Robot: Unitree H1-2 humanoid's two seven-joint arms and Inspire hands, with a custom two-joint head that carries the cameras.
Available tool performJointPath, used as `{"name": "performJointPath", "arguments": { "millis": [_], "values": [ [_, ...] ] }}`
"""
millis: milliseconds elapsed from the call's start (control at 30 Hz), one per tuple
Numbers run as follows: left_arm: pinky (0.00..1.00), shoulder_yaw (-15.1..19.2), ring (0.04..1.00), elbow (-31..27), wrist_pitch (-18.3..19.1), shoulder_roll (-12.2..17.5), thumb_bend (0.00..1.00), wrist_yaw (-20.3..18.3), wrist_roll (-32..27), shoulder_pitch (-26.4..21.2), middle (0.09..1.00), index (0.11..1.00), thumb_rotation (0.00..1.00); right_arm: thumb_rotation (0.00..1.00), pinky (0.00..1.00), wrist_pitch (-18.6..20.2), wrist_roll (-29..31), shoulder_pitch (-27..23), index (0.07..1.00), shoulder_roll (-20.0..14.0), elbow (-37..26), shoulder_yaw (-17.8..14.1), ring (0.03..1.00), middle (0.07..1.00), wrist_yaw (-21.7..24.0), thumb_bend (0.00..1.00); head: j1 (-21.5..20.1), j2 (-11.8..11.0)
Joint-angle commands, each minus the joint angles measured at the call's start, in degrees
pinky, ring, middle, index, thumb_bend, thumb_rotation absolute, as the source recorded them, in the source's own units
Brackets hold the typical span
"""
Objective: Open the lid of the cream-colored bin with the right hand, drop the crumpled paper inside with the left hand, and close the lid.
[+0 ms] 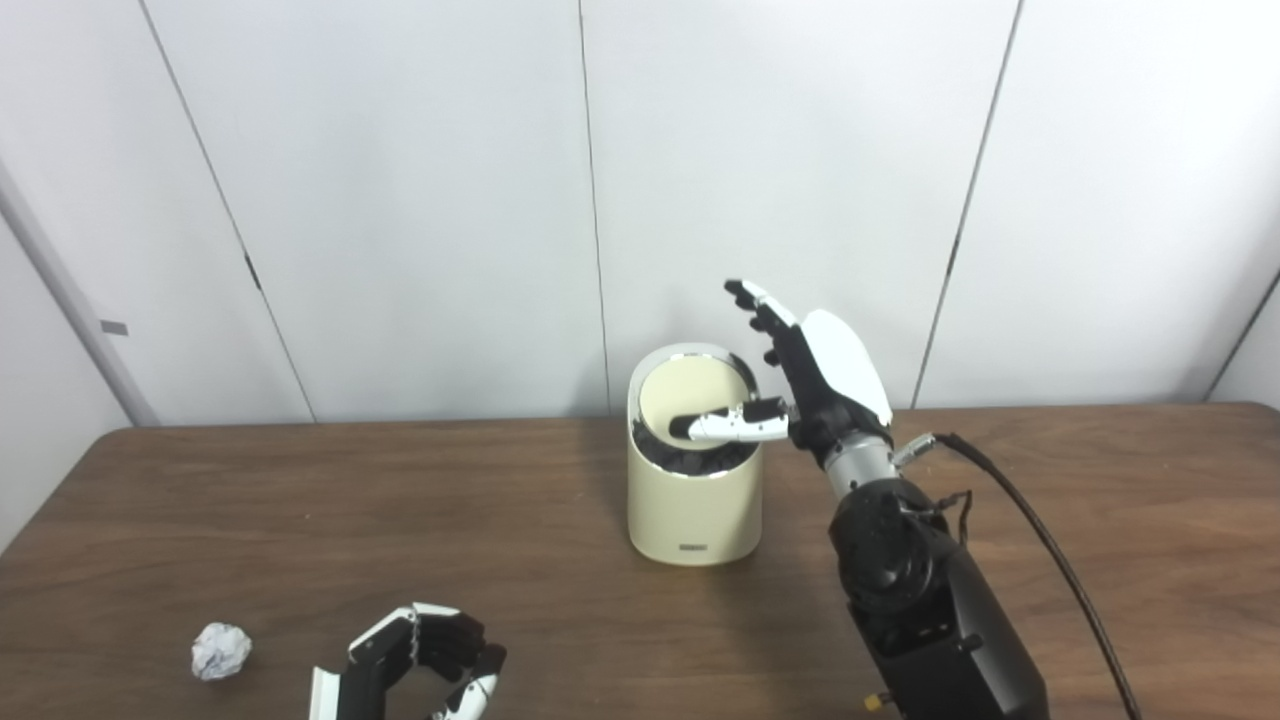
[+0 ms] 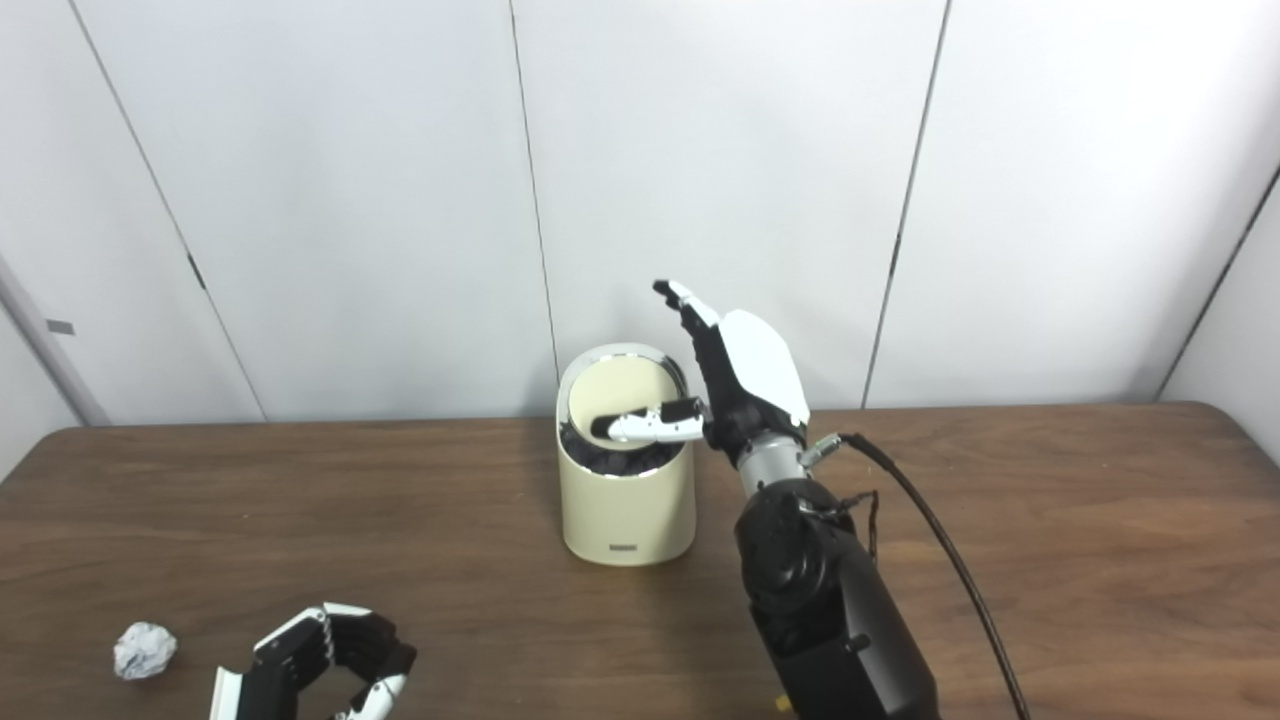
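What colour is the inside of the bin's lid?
The open lid is cream inside, with a shiny silver rim, like the bin. The left eye view shows it best.

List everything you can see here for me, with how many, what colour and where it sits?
bin: one, cream, middle of the table, lid tipped up at the back, dark liner inside.
crumpled paper: one, white, near left corner of the table, lying free.
table: one, dark brown wood, across the lower picture.
wall panels: white, behind the table.
cable: one, black, trailing from the right wrist.
left hand: one, black and white, low beside the paper, empty, fingers curled.
right hand: one, black and white, open at the bin's rim.
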Motion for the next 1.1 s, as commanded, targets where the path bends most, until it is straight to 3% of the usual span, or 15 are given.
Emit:
{"name": "performJointPath", "arguments": {
  "millis": [0, 200, 600, 1067],
  "values": [
    [0.39, -0.3, 0.451, -1.8, -1.5, -0.4, 0.48, 0.7, -0.1, -0.1, 0.484, 0.484, 0.06, 0.32, 0.7, -2.4, -0.8, -3.5, 0.897, -0.1, -0.7, 0.2, 0.848, 0.879, -1.8, 0.98, 0.2, 0.1],
    [0.39, -0.3, 0.449, -2.5, -1.3, -0.3, 0.48, 0.6, 0.1, 0.2, 0.484, 0.484, 0.06, 0.28, 0.71, -1.5, -0.8, -3.5, 0.903, -0.6, 0.7, 0.1, 0.854, 0.889, -2.0, 0.97, 0.1, 0.3],
    [0.39, 0.0, 0.452, -2.7, -0.9, -0.1, 0.48, 0.4, -0.5, 0.6, 0.485, 0.483, 0.06, 0.32, 0.71, -1.7, 0.2, -3.7, 0.897, -1.7, 4.0, -0.7, 0.851, 0.892, -3.3, 0.93, -0.1, 0.4],
    [0.38, -0.3, 0.449, -3.7, -0.3, -0.4, 0.48, 0.2, -0.3, 1.1, 0.483, 0.483, 0.06, 0.32, 0.64, -1.3, 0.7, -4.1, 0.879, -2.1, 8.4, -1.0, 0.82, 0.876, -5.2, 0.94, -0.1, 0.7]
  ]
}}
